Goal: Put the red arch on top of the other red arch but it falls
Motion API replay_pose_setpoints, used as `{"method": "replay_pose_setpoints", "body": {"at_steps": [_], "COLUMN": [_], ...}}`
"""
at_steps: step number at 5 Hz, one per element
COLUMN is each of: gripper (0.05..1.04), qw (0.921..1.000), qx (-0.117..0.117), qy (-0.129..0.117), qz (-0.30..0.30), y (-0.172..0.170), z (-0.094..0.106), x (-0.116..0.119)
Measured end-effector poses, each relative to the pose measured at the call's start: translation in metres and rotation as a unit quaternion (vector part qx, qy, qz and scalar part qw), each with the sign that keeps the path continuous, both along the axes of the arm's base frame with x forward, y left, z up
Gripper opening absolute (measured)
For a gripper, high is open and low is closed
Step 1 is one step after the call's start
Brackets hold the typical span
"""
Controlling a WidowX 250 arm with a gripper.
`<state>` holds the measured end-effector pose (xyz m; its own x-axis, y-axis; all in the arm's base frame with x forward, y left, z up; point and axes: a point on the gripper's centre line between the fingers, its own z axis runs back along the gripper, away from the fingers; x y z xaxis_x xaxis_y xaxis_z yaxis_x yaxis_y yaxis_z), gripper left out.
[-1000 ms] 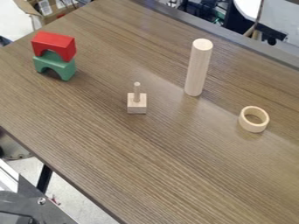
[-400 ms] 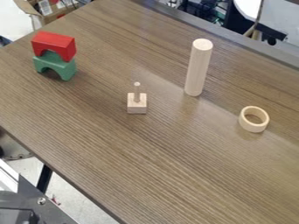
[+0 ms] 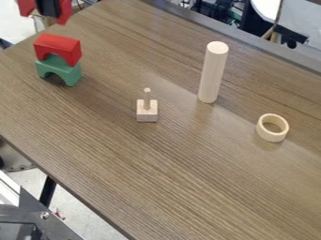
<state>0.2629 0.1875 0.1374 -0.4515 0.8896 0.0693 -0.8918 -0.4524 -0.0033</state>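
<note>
At the top left edge, my black gripper [image 3: 48, 8] is shut on a red arch [image 3: 64, 11], with a black finger across the arch's middle and its two legs pointing down. The upper part of both is cut off by the view's edge. Below them, the other red arch [image 3: 59, 44] rests on a green arch [image 3: 59, 71] that stands on the table. The held arch is above this stack and apart from it.
On the wooden table [image 3: 188, 178] stand a small square block with a peg [image 3: 147, 111] near the middle, a tall wooden cylinder [image 3: 213, 72] right of it, and a wooden ring [image 3: 272, 128] farther right.
My gripper has come into view from the top left edge, carrying a red arch. The stacked arches and the wooden pieces have not moved.
</note>
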Motion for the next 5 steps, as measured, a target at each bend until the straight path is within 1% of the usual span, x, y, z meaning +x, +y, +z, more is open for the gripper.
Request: {"method": "replay_pose_setpoints", "body": {"at_steps": [2, 3, 4, 5], "gripper": [0.597, 0.597, 0.597, 0.597], "qw": [0.9996, 0.9995, 0.9995, 0.9992], "qx": [-0.016, -0.019, -0.02, -0.027], "qy": [0.021, 0.024, 0.023, 0.028], "qz": [-0.004, -0.003, 0.0, 0.003], "y": [0.001, 0.002, 0.002, 0.001], "z": [-0.021, -0.025, -0.024, -0.028], "x": [0.005, 0.006, 0.007, 0.007]}}
